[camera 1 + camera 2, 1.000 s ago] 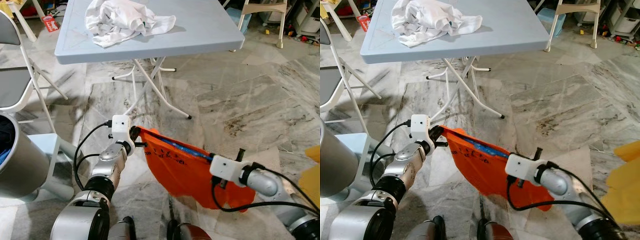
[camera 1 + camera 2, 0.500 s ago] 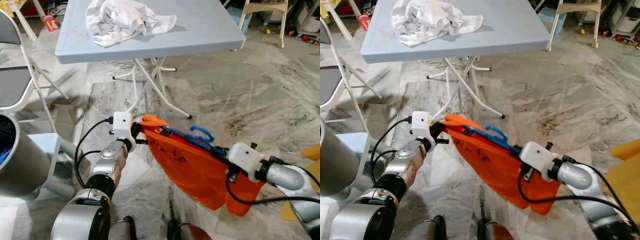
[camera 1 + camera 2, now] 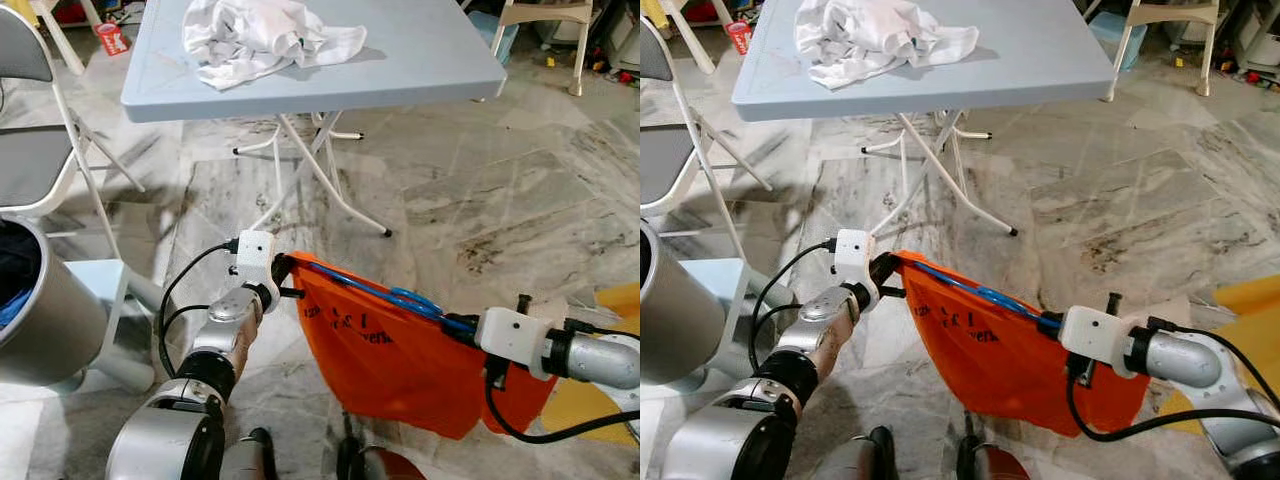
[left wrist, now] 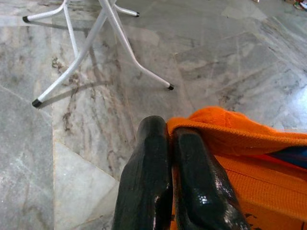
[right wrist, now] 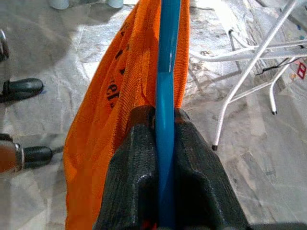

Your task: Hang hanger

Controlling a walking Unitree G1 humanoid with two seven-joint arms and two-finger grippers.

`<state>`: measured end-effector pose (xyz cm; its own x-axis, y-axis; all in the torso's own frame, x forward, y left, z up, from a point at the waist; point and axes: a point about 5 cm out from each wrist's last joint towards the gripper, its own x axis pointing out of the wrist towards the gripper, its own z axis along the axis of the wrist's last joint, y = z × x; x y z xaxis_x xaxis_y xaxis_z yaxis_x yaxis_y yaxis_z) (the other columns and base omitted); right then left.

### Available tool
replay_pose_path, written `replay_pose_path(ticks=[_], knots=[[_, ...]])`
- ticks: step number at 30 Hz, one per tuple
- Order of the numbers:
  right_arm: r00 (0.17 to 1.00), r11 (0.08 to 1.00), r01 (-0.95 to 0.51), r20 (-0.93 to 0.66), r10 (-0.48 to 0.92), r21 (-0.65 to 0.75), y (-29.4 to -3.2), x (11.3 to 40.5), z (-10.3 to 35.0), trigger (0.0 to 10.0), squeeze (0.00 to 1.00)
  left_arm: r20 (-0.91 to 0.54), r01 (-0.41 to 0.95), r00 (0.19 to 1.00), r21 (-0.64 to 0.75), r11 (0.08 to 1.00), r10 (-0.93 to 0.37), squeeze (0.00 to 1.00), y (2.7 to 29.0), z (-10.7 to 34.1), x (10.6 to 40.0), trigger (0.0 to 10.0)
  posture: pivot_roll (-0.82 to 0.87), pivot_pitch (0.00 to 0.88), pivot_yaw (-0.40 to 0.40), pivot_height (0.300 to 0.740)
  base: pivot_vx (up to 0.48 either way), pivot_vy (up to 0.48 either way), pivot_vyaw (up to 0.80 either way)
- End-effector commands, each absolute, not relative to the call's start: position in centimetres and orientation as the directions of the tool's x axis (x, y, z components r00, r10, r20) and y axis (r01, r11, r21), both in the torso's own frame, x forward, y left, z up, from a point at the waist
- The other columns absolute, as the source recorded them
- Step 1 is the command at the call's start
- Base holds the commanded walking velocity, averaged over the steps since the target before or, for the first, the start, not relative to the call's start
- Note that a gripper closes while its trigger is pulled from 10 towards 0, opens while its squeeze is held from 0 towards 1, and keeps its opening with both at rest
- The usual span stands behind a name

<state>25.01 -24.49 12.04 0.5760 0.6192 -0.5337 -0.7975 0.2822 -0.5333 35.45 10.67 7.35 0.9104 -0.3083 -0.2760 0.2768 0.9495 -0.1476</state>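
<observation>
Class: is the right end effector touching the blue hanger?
Touching: the right wrist view shows the right end effector clamped directly on the blue hanger.

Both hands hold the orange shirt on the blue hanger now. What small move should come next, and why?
Probably lift both hands together. The left hand pinches the orange shirt; the right hand clamps the blue hanger. The shirt hangs low over the floor, and no rail can be seen.

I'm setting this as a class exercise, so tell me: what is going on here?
The robot holds an orange shirt on a blue hanger stretched between its two arms, above the marble floor. The left gripper is shut on one orange shoulder; the right gripper is shut on the hanger. Ahead stands a folding table with white cloth on it.
</observation>
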Motion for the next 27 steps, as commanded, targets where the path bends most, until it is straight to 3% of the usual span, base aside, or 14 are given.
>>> replay_pose_path(ticks=[1,4,11,17,22,27], knots=[[0.557,0.292,-0.830,-0.695,0.455,-0.474,-30.2,23.1,12.5,10.0,0.00,-0.256,0.028,0.965,-0.097,0.995,-0.053,0.00,17.3,8.3,36.1,0.0,-0.09,0.214,0.019,0.740,0.000,0.000,0.00],[0.581,0.334,-0.814,-0.672,0.460,-0.475,-31.3,23.0,14.2,10.0,0.00,-0.260,0.028,0.964,-0.101,0.995,-0.053,0.00,17.3,8.2,36.1,0.0,-0.09,0.215,0.022,0.740,0.000,0.000,0.00],[0.584,0.330,-0.812,-0.656,0.478,-0.481,-31.4,23.0,15.3,10.0,0.00,-0.258,0.025,0.965,-0.102,0.994,-0.051,0.00,17.4,8.2,36.1,0.0,-0.09,0.216,0.024,0.740,0.000,0.000,0.00],[0.473,0.198,-0.878,-0.733,0.488,-0.435,-29.3,22.3,12.3,10.0,0.00,-0.246,0.049,0.967,-0.107,0.993,-0.074,0.00,16.4,8.4,36.2,0.0,-0.09,0.219,0.024,0.740,0.000,0.000,0.00],[0.331,0.094,-0.939,-0.798,0.504,-0.331,-27.0,20.9,9.3,10.0,0.00,-0.239,0.073,0.966,-0.107,0.992,-0.097,0.00,15.6,8.4,36.3,0.0,-0.09,0.220,0.027,0.740,0.000,0.000,0.00],[0.259,0.006,-0.960,-0.877,0.404,-0.281,-27.5,20.1,7.4,10.0,0.00,-0.240,0.083,0.965,-0.097,0.992,-0.105,0.00,15.5,8.4,36.2,0.0,-0.09,0.219,0.027,0.740,0.000,0.000,0.00]])
